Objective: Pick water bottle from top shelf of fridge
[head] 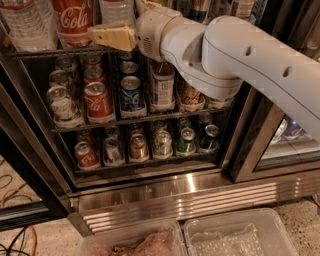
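Observation:
The fridge (150, 187) stands open in front of me. On its top shelf (45, 51), a wire rack, a large clear ribbed water bottle (25, 25) stands at the far left. Beside it is a red-labelled Coca-Cola bottle (72, 20), then another clear bottle (117, 10). My gripper (127, 20) is at the top shelf's front, on the end of the white arm (240, 60). It is open. One beige finger (112, 36) lies low in front of the second clear bottle and the other shows at the top edge. The bottle tops are out of view.
Two lower wire shelves hold rows of cans, with a red Coca-Cola can (97, 100) on the middle one. A ribbed steel base panel (200, 197) runs below. Two clear plastic bins (235, 235) sit on the floor in front. Cables (17, 240) lie at the lower left. A second glass door (287, 140) is at the right.

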`<state>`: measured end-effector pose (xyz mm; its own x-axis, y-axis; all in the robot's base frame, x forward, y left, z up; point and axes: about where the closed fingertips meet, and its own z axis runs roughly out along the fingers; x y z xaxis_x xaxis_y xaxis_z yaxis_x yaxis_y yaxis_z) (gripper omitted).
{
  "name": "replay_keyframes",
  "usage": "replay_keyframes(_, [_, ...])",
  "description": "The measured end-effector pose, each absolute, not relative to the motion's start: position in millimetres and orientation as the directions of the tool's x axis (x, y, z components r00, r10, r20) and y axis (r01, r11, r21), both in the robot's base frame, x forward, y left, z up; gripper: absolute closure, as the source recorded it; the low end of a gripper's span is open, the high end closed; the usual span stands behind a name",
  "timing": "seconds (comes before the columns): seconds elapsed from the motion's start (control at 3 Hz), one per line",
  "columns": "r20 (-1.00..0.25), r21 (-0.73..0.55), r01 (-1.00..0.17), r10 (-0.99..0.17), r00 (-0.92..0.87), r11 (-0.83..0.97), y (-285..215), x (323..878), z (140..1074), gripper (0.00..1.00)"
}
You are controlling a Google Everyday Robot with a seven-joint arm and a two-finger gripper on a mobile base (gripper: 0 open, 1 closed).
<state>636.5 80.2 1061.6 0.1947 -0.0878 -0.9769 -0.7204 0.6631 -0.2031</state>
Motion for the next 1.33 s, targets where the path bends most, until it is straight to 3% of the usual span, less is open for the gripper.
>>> replay_keyframes(0.67, [-0.972,-0.215,-0.717,-0.075,0.223,0.663,95.0,646.4,1073.2,0.17])
replay_keyframes(1.33, [-0.972,-0.216,-0.731,-0.074,0.222,0.648,103.0,648.9,1070.6,0.59])
